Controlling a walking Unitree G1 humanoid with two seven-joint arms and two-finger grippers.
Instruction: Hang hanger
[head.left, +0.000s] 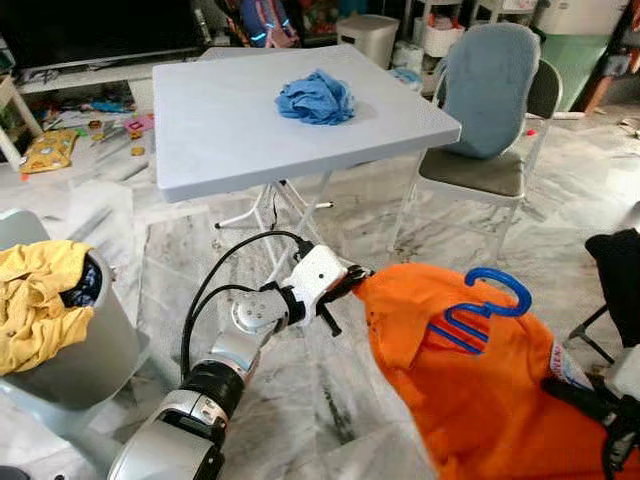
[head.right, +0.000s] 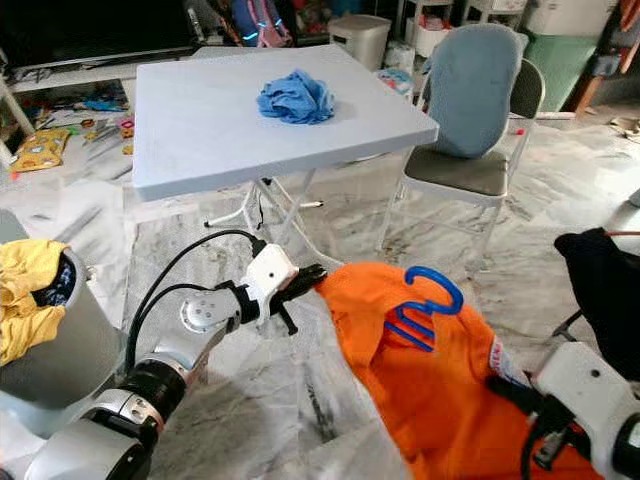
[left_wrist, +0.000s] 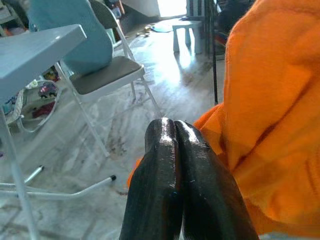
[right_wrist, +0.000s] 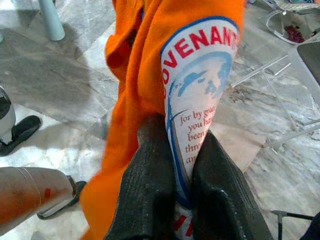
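Currently I'm pinching the orange shirt (head.left: 470, 390) taut with left gripper (head.left: 352, 277) and right gripper (right_wrist: 175, 165) both clamped on cloth, keeping blue hanger (head.left: 478, 308) seated while lifting.

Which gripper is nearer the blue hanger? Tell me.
Right, narrowly. The left gripper pinches the orange shirt farther from the blue hanger; the right gripper clamps the shirt below it.

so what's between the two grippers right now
The orange shirt stretches between them, with the blue hanger lying on it. The left gripper pinches one edge, the right gripper the printed part; the eye views show it.
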